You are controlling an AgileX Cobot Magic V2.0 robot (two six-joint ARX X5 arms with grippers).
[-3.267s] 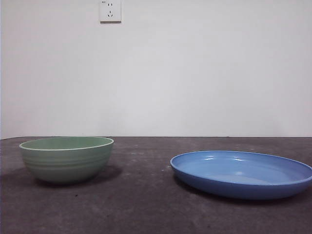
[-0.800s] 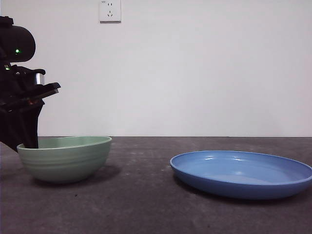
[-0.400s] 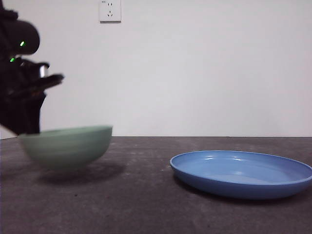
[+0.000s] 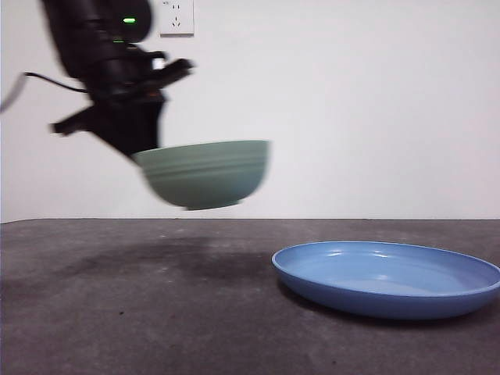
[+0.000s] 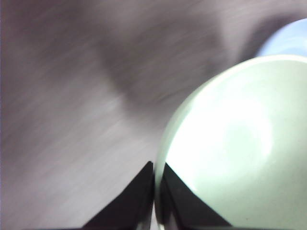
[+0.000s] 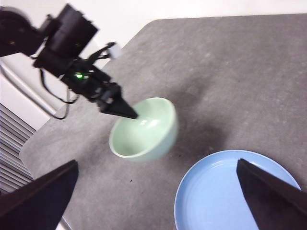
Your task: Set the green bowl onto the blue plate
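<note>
blue plate [image 4: 387,279] flat on the dark bench [image 4: 156,328], nearest the front camera at 4 o'clock of frame; green bowl [image 4: 205,173] airborne, clear of the bench, upright with slight tilt, at 10 o'clock from the plate and not over it; shadow on the bench below; left hand [image 4: 144,148] clamped on the bowl's rim at its 9 o'clock side, one jaw inside, one outside; right hand [image 6: 158,201] spread wide, holding nothing, high above the plate; wall socket [image 4: 176,17] farthest back
</note>
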